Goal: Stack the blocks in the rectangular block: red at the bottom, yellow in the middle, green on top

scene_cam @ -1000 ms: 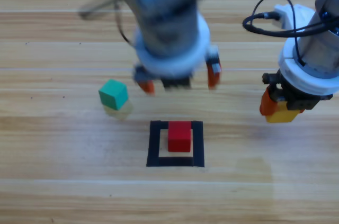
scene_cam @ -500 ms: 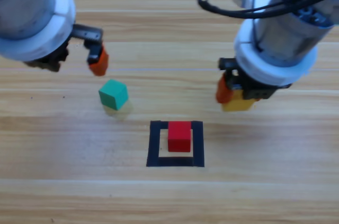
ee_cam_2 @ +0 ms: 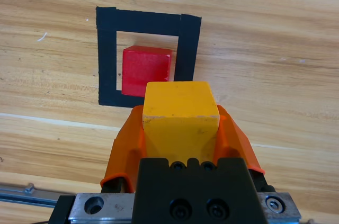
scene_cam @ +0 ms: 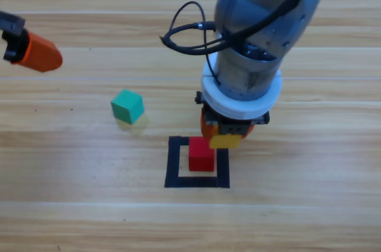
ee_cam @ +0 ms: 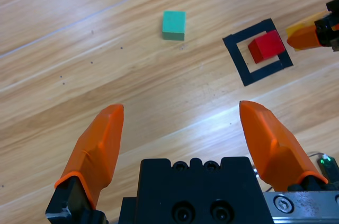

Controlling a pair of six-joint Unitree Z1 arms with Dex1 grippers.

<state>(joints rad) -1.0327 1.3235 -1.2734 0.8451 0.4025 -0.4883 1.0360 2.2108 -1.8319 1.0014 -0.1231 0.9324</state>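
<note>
With your right gripper pinching the yellow cube just beside the red cube, you needed to centre it squarely above red before lowering, while your left gripper waited spread wide, well away from red.

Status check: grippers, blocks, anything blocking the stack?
Right gripper shut on yellow, just off red in the square. Left gripper open, parked at left edge. Green loose, clear of stack.

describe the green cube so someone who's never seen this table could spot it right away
Start at the black tape square on the wooden table, which has a small red cube inside it. To its upper left in the high view, on bare wood, sits the small matte teal-green cube. It alone stands free, outside the tape and away from both arms.
</note>
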